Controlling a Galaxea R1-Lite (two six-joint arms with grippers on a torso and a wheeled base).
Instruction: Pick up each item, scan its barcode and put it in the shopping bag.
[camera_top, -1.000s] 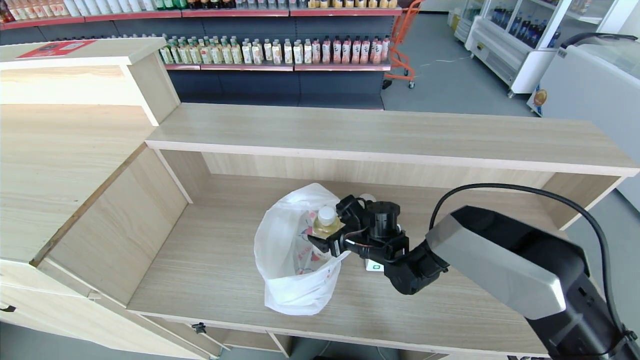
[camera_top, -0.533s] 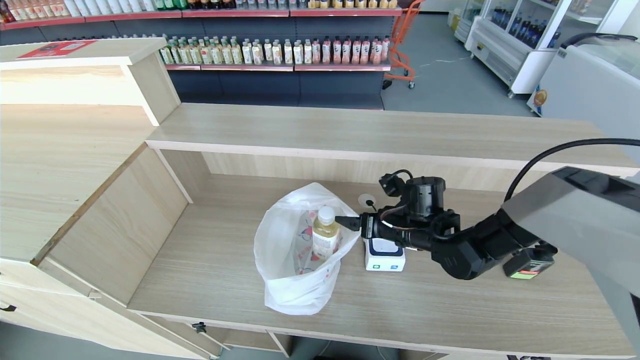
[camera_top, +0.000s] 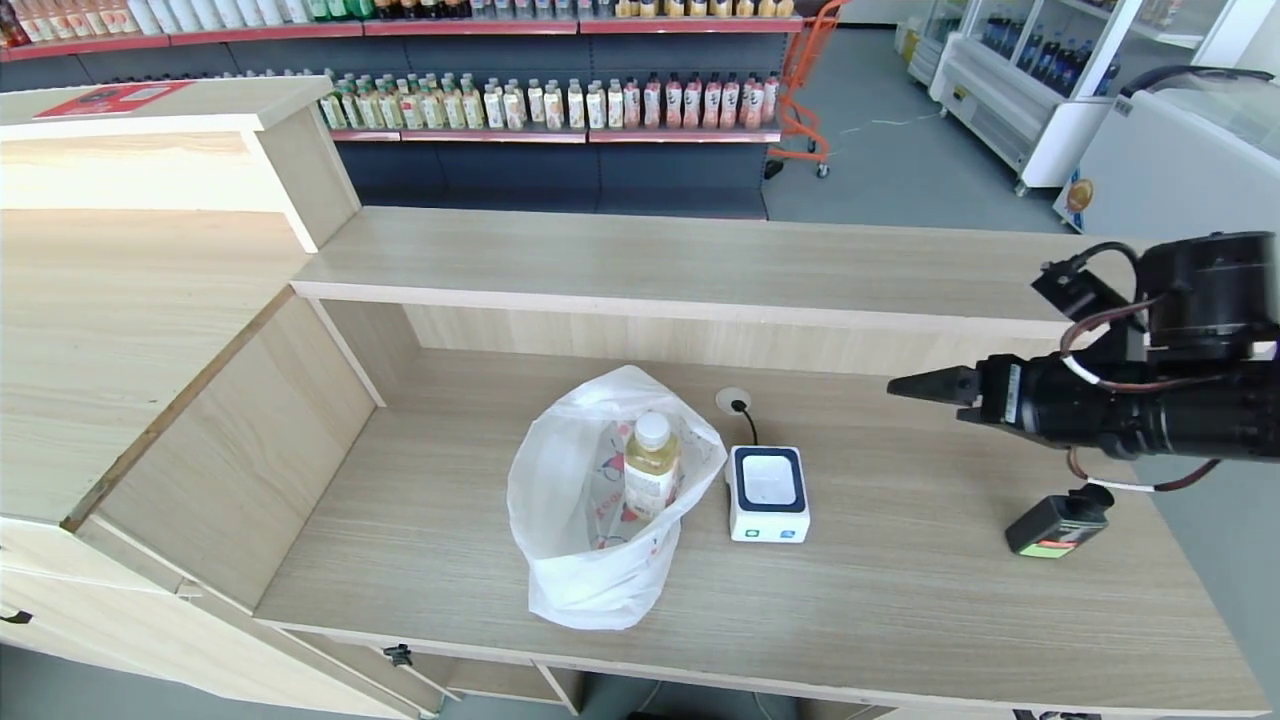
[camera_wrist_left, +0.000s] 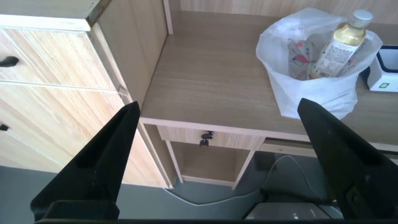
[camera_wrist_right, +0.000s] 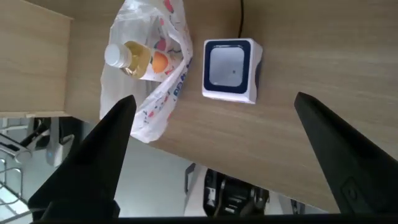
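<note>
A white shopping bag (camera_top: 585, 520) stands open on the wooden counter (camera_top: 900, 600). A bottle of yellow drink with a white cap (camera_top: 651, 465) stands upright inside it. Just right of the bag sits the white barcode scanner (camera_top: 768, 492). A small black item with a green and red label (camera_top: 1058, 525) lies at the far right. My right gripper (camera_top: 925, 385) hovers open and empty above the counter's right side, well clear of the bag. Its wrist view looks down on the bottle (camera_wrist_right: 134, 59), bag (camera_wrist_right: 163, 93) and scanner (camera_wrist_right: 229, 68). My left gripper (camera_wrist_left: 217, 106) hangs open off the counter's front left, far from the bag (camera_wrist_left: 311, 81).
A raised wooden ledge (camera_top: 760, 270) runs behind the work surface, and a side wall (camera_top: 230, 450) closes its left. A cable port (camera_top: 733, 400) lies behind the scanner. Bare counter stretches between the scanner and the black item.
My right gripper has let go of the bottle, which now stands in the bag, and has pulled back to the right and upward. The scanner has come into sight.
</note>
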